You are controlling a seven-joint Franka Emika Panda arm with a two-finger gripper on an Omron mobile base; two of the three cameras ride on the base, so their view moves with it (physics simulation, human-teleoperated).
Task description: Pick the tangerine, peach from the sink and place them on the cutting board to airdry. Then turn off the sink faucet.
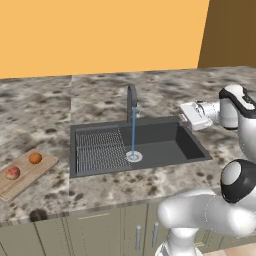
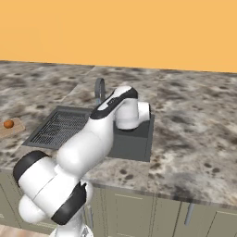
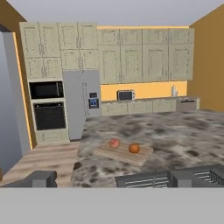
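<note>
Left base view is showing the end effector [image 1: 189,116] hovering with its fingers spread and nothing between them, at about 2 o'clock from the sink [image 1: 165,145], just off the basin's far right corner. At 10 o'clock from it, the sink faucet [image 1: 131,104] is standing at the basin's back edge, and a thin blue stream is running from it down to the drain, so the water is not yet off. The basin itself is holding no fruit. Well off at 9 o'clock, on the countertop [image 1: 40,110], the cutting board [image 1: 30,172] is carrying both the tangerine [image 1: 35,158] and the peach [image 1: 13,173], lying apart from each other.

Judging from this, only the faucet step is remaining. Its small side lever is too small to make out here, so an approach could be missing it or knocking the spout. A wide arm swing is unlikely to reach the fruit.
</note>
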